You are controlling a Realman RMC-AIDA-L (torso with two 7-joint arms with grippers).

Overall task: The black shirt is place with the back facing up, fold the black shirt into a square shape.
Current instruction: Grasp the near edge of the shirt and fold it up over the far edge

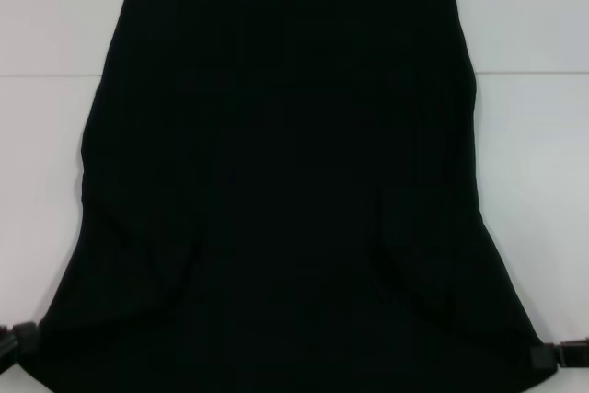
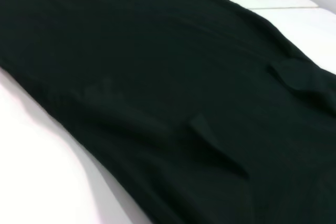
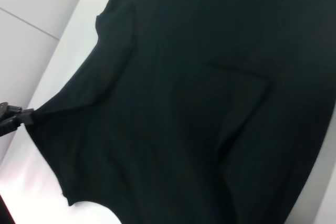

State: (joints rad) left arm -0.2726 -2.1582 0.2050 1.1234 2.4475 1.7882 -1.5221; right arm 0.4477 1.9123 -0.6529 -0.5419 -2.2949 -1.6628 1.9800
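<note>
The black shirt (image 1: pixel 285 181) lies spread over the white table, plain face up, with no letters showing. Its far edge is straight and its near corners are pulled outward. My left gripper (image 1: pixel 23 342) is at the near left corner, shut on the cloth. It also shows in the right wrist view (image 3: pixel 18 116), where the shirt (image 3: pixel 184 103) is drawn to a point at it. My right gripper (image 1: pixel 550 353) is at the near right corner, shut on the cloth. In the left wrist view the shirt (image 2: pixel 173 87) shows soft creases.
The white table (image 1: pixel 534 34) shows around the shirt at the far side, left and right. A seam line (image 1: pixel 46 75) runs across the table top behind the shirt's middle.
</note>
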